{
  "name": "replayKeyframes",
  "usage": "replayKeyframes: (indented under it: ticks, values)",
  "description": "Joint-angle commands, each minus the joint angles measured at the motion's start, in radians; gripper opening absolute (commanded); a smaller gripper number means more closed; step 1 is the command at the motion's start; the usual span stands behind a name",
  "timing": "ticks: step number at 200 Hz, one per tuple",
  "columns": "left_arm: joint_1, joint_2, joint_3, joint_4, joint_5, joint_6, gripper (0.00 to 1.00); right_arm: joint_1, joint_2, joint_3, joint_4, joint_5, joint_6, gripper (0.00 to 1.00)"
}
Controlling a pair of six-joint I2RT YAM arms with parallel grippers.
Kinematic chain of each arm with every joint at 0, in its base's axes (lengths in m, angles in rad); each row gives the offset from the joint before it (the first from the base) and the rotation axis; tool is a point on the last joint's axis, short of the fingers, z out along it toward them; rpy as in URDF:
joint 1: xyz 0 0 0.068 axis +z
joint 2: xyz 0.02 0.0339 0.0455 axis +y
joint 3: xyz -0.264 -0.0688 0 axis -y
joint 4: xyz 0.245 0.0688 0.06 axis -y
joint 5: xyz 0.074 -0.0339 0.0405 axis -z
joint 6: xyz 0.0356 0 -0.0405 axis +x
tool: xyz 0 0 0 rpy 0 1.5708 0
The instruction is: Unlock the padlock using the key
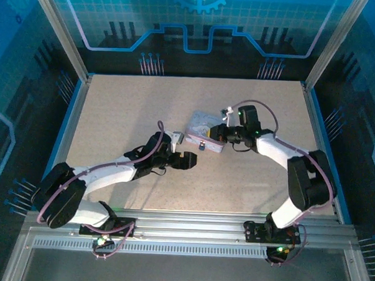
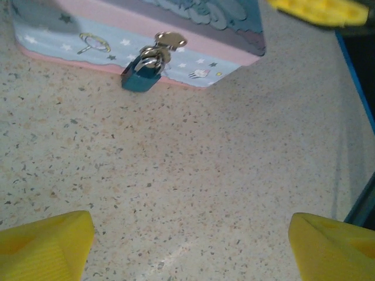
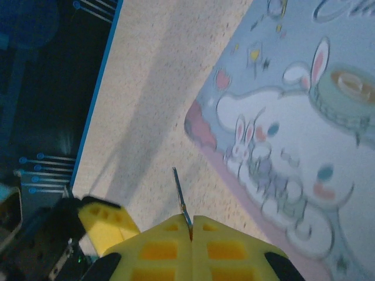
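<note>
The padlock is a tiny teal lock with a silver shackle, hanging from the hasp on the front of the pastel blue tin box. From above, the padlock is a blue speck at the box's near edge. My left gripper is open low over the table, short of the padlock, nothing between its yellow fingers. My right gripper is shut on the key, whose thin grey blade sticks out past the fingertips beside the box's corner. From above, the right gripper sits at the box's right end and the left gripper just below the padlock.
The tin box with its cartoon-printed lid lies mid-table between the arms. Speckled beige tabletop spreads around it. Blue-edged table borders and metal frame posts stand left and right.
</note>
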Motion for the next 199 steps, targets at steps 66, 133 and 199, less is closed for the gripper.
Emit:
replayKeyframes:
  ticks: [66, 133, 199]
  values:
    - [0.05, 0.109, 0.059, 0.066, 0.019, 0.013, 0.88, -0.004, 0.261, 0.262, -0.1, -0.013, -0.032, 0.07]
    - [0.054, 0.145, 0.067, 0.065, 0.014, 0.021, 0.88, 0.003, 0.306, 0.242, -0.154, 0.015, -0.056, 0.07]
    - [0.054, 0.166, 0.058, 0.087, 0.019, 0.032, 0.87, 0.053, 0.312, 0.131, -0.084, 0.017, -0.002, 0.08]
